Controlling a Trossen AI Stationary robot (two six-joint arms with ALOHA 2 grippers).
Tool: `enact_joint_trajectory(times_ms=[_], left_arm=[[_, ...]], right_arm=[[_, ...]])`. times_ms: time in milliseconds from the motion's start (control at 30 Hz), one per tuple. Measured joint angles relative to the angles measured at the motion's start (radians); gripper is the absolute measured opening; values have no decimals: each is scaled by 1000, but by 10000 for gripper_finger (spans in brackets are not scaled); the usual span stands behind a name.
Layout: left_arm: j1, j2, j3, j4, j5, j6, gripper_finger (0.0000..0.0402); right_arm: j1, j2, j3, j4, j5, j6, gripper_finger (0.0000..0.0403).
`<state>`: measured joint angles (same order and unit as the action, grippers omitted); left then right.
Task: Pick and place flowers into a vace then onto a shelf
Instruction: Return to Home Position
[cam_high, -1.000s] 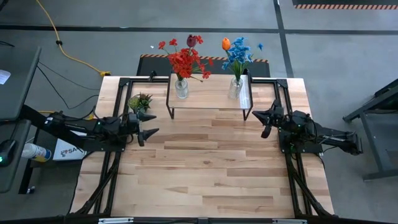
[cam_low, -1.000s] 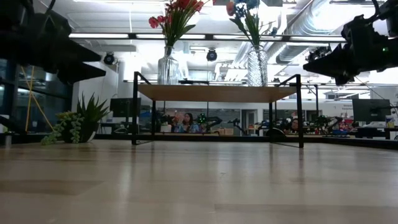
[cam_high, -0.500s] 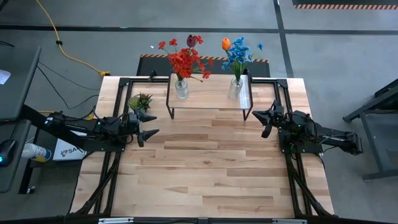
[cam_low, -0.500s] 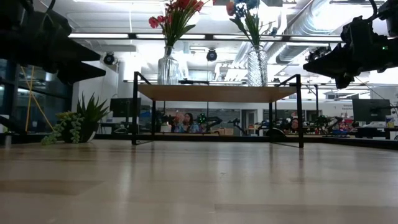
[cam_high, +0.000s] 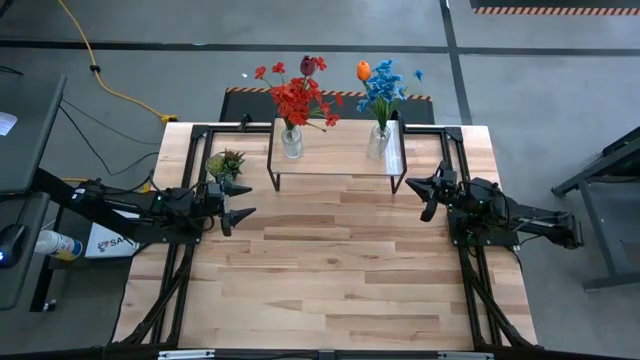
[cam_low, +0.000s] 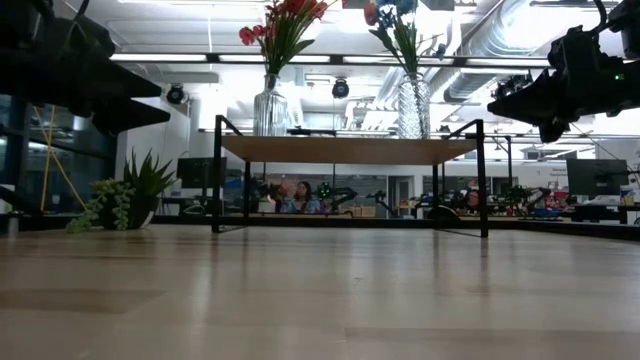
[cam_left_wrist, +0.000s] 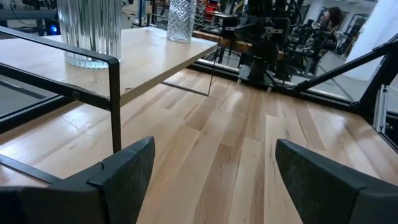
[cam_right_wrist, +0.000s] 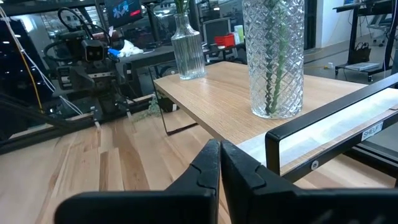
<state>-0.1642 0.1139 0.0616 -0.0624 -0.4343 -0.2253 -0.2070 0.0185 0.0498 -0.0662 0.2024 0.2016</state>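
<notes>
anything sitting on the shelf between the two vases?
Nothing. Between the red-flower vase and the blue-flower vase, the shelf plank is bare. The high view shows this, and the right wrist view agrees.

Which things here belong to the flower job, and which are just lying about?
Job: red flowers, maroon tulip, blue flowers, orange tulip, ribbed vase, diamond-cut vase, shelf; left tool open, right tool shut, either side of the table.
Lying about: small green plant, yellow cable.
</notes>
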Motion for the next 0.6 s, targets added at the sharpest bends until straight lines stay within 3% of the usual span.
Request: enact_joint_trajectory(times_ms=[600], left_arm=[[0,0,0,0,0,0,365]], right_arm=[[0,0,0,0,0,0,3]])
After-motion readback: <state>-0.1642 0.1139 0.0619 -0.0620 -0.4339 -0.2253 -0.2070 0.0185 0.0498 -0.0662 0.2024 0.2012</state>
